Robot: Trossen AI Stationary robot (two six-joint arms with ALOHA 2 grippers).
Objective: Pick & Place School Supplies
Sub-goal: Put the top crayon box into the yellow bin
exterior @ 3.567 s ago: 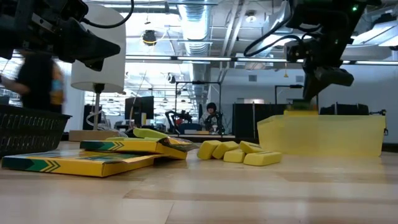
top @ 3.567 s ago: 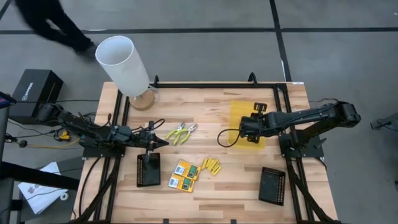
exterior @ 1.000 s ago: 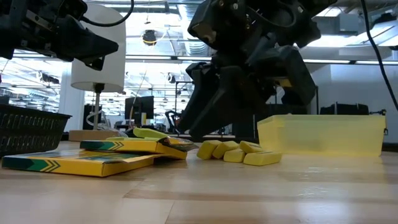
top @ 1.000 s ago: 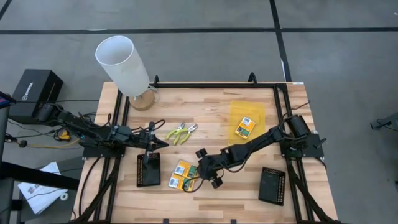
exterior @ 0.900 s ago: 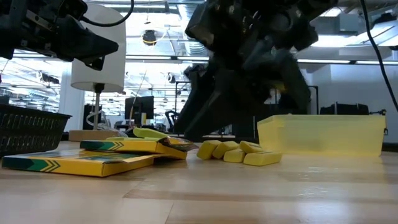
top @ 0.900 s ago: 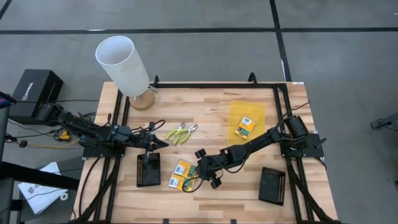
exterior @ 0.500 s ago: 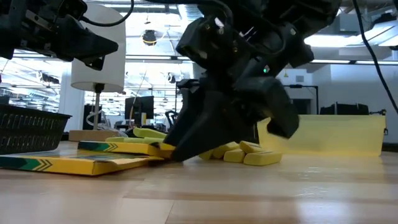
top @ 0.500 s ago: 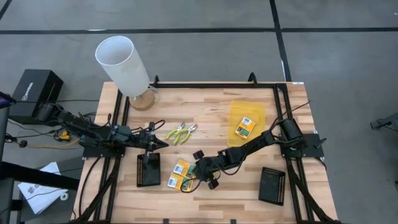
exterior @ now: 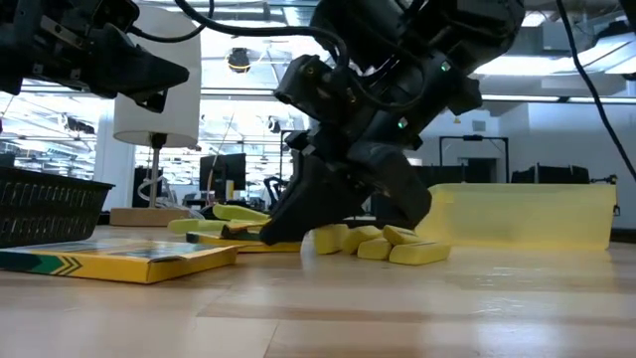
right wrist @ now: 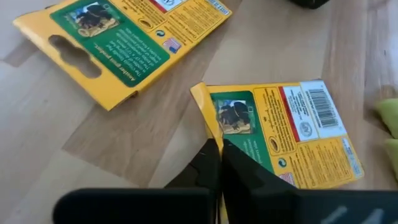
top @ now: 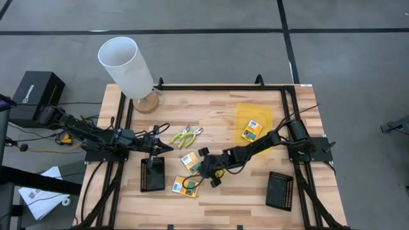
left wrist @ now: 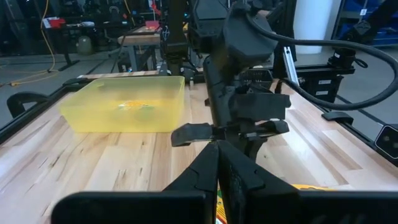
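Two flat yellow-and-green boxes lie near the table's middle. My right gripper is shut at the end of the farther box, also visible in the right wrist view. The nearer box lies flat on the wood by itself. A third box rests inside the translucent yellow tray. Short yellow sticks lie just behind the gripper. The pliers lie farther back. My left gripper hovers shut above the left black mesh tray. My right gripper meets the farther box at its picture end, by the edge near a corner. The fingers slant down from the table's right side. They are closed together over that edge and hide the contact, so I cannot tell how much of the box lies between them. The box's other end rests on the table.
Black mesh trays sit at the near left and near right. A white lamp stands at the far left corner. Bare wood lies along the near edge between the mesh trays.
My right gripper has sunk and gone toward the table's left onto the two boxes, then shut. The upper box has slid off the lower one toward the far edge and turned a little; the lower box has stayed on the wood.
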